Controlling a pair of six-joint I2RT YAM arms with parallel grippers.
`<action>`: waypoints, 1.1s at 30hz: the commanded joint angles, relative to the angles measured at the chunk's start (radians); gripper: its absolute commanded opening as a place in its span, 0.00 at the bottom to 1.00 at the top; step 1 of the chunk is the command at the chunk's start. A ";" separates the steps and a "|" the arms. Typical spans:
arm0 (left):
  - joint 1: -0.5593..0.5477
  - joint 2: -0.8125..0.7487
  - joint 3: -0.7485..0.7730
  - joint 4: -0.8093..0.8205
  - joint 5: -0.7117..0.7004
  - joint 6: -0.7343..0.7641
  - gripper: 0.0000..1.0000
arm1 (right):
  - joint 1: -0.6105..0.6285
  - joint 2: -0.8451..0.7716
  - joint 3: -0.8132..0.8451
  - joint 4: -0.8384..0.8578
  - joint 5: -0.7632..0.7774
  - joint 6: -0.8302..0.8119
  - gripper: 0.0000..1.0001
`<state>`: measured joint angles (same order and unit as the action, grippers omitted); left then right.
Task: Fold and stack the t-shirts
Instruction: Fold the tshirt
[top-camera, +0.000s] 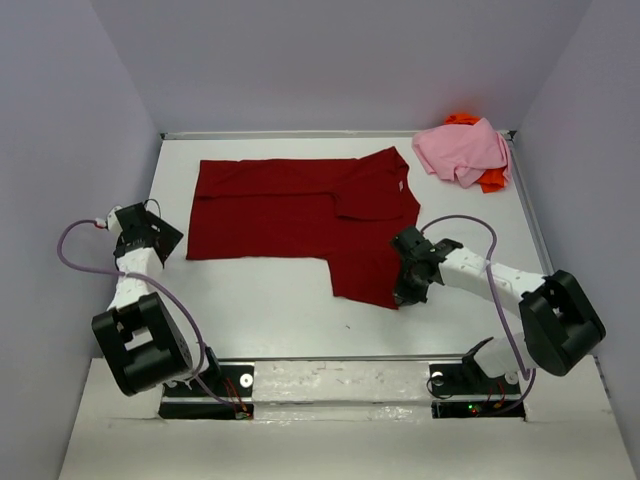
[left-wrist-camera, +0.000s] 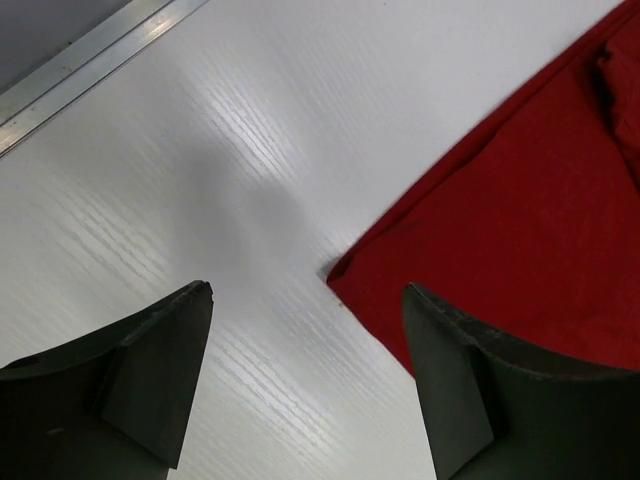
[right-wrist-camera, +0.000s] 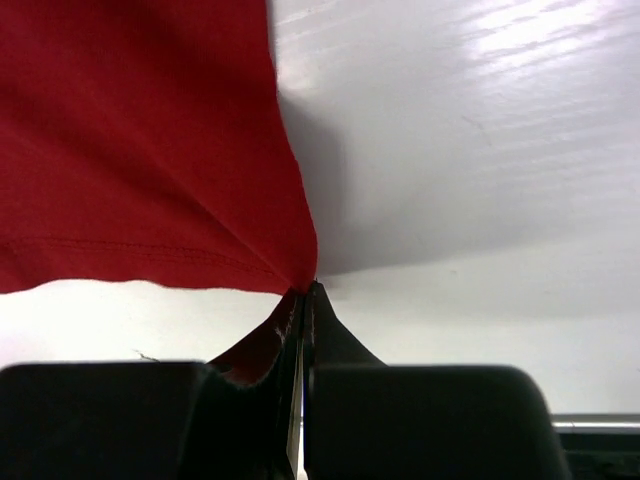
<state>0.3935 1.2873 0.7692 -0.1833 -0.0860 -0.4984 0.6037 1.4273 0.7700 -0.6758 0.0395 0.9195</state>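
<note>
Top: I see red shirt (top-camera: 300, 215) spread mid-counter (top-camera: 260, 300); pink shirt (top-camera: 460, 150) heaped on orange shirt (top-camera: 492, 181), far right corner
Left wrist: my left tool (left-wrist-camera: 308, 292) spread wide, gripping nothing, red corner just ahead of fingertips
Right wrist: right tool (right-wrist-camera: 303, 295) clenched on red hem corner, cloth tented up

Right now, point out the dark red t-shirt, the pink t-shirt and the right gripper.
dark red t-shirt (top-camera: 290, 215): top external view, middle of the spread cloth.
pink t-shirt (top-camera: 462, 150): top external view, top of the crumpled heap.
right gripper (right-wrist-camera: 304, 295): right wrist view, shut fingertips pinching the dark red t-shirt's corner.
</note>
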 joint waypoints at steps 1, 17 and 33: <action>0.027 0.043 -0.005 0.041 0.061 0.023 0.84 | 0.008 -0.071 0.051 -0.125 0.086 -0.018 0.00; -0.033 0.217 0.002 0.042 0.184 0.100 0.78 | 0.008 -0.102 0.052 -0.080 0.059 -0.014 0.00; -0.100 0.283 0.039 0.035 0.072 0.081 0.50 | 0.008 -0.085 0.080 -0.091 0.059 -0.019 0.00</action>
<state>0.2928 1.5455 0.7864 -0.1127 0.0135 -0.4202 0.6037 1.3418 0.8101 -0.7509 0.0792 0.9047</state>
